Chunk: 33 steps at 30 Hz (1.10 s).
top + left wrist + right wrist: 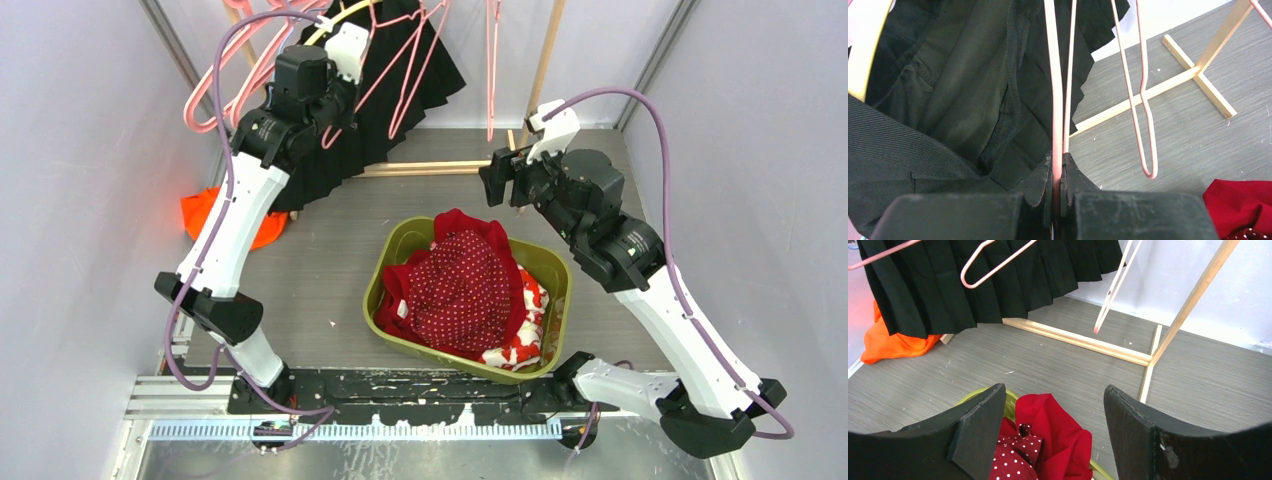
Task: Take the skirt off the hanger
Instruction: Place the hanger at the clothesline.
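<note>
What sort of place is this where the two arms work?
Probably a robot test cell staged as a laundry corner: plain white walls close in the table, a wooden rack carries pink hangers and a black skirt, and a green basket holds red clothes.

The top camera is looking steeply down; 2 wrist cameras are facing forward, the left closest, all 3 sharing the pleated black fabric skirt.
</note>
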### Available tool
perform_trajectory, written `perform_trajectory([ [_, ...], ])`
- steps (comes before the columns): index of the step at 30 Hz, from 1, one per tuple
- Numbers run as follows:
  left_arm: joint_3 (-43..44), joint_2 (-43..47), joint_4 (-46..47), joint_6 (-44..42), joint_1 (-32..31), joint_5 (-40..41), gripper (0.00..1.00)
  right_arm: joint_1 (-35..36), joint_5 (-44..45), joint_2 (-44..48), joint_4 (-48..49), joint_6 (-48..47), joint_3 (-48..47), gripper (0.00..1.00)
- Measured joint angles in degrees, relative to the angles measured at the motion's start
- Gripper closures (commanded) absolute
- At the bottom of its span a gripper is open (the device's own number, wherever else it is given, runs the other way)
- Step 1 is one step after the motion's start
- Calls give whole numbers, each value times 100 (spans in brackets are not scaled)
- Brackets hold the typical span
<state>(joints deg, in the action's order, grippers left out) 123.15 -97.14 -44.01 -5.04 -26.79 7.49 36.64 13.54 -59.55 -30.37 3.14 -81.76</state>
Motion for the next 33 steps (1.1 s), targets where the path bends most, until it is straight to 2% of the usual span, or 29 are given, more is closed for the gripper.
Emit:
perform_trajectory([
  [15, 363, -612, 455, -37, 0, 83, 100, 0, -33, -146, -4, -7, -107, 24],
  [21, -94, -612, 1161, -9, -13, 44, 100, 0, -31, -146, -13, -11, -109, 24],
  [28, -1303, -343, 2520, -9, -26, 92, 100, 0, -33, -170, -111, -66, -186, 24],
  [33, -1596, -382, 2927, -9, -28, 111, 100, 0, -33, -240, -164, -105, -361, 24],
])
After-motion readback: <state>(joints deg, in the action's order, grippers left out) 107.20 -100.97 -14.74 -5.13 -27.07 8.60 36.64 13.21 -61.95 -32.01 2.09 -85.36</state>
